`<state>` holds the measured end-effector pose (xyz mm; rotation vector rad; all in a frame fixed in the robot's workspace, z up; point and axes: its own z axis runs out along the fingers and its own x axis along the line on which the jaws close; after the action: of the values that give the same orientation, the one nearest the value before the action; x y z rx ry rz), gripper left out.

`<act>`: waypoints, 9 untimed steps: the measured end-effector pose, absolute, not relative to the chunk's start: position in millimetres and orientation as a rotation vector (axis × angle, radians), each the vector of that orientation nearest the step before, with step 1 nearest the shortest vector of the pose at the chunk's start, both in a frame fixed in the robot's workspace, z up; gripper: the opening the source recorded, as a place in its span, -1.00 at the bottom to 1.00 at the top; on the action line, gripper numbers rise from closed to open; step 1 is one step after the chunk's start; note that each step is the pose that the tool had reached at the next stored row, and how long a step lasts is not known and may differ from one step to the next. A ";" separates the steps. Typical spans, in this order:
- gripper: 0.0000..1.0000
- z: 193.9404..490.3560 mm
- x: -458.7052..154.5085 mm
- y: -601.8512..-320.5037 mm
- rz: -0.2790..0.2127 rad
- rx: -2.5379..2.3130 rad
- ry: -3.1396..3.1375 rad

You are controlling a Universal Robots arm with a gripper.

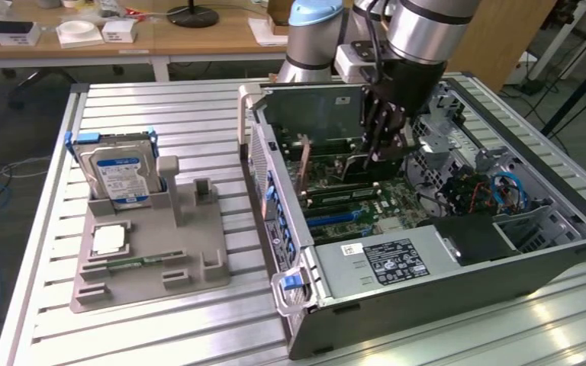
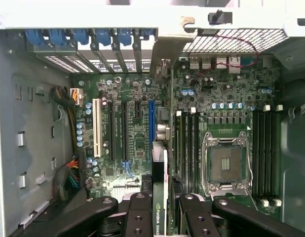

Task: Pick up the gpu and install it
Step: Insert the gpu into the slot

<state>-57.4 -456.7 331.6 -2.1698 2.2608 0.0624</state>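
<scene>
The gpu (image 1: 319,114) is held upright in the end effector (image 1: 380,155), whose dark fingers are closed narrowly on the card's two faces, near the end toward the exterior view's right. In the exterior view the card is seen broadside, standing in the open computer case (image 1: 456,305) that lies on its side on the slatted metal table (image 1: 150,114). Its silver bracket (image 1: 244,114) is at the exterior view's left, by the case's rear wall, and its top edge stands below the case rim. Whether the lower edge touches a slot cannot be told. Well apart on the table, to the exterior view's left, a grey holder (image 1: 150,282) is seen carrying an upright hard drive (image 1: 120,179) with a blue-white label, a square processor (image 1: 107,240) and a green memory stick (image 1: 130,263)

In the wrist view the card is seen edge-on between the fingers (image 2: 137,217), with a green label on its edge, and it is lined up just beside the long blue slot (image 2: 151,121) on the motherboard (image 2: 137,143). The open processor socket (image 2: 226,165) and a row of blue clips (image 2: 78,37) along the rear wall are made out there
</scene>
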 end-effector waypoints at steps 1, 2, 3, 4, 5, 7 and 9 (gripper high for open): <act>-0.48 330.7 -57.3 -458.0 0.062 -2.170 2.261; -0.48 329.8 -57.4 -459.8 0.062 -2.170 2.261; -0.48 328.7 -57.4 -460.9 0.062 -2.170 2.260; -0.48 327.6 -57.4 -461.7 0.062 -2.170 2.260; -0.48 326.4 -57.4 -462.6 0.062 -2.171 2.260; -0.48 323.9 -57.5 -464.1 0.062 -2.171 2.260; -0.48 321.8 -57.5 -466.2 0.062 -2.172 2.260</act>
<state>-57.5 -466.2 321.8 -2.1715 2.2595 0.0623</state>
